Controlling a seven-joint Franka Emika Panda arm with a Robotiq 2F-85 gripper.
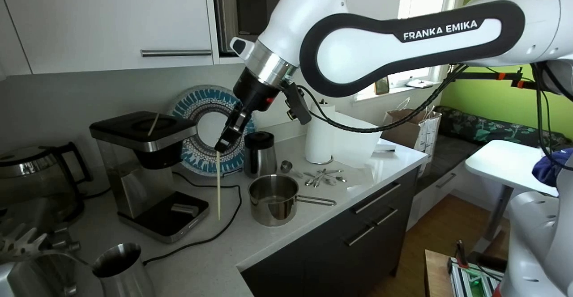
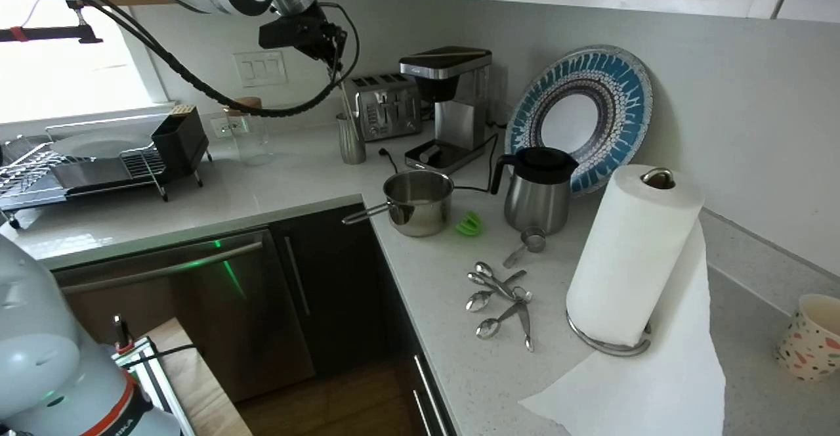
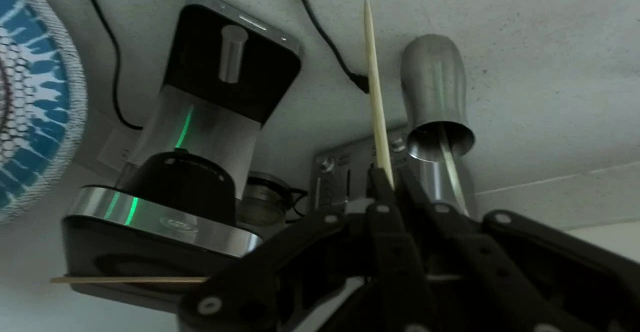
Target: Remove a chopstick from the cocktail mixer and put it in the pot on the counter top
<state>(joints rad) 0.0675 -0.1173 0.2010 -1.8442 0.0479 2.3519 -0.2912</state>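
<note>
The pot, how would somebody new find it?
Find the big blue plate leaning on the wall, then the steel jug in front. Near that jug, on the counter, stands the pot. It's round and open, with a long steel handle; the jug has a black lid.

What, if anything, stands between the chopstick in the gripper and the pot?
Nothing visible bars the chopstick in the gripper from the open pot; in an exterior view, only a black cord lies on the counter between them. The chopstick's height against the pot is hard to judge.
</note>
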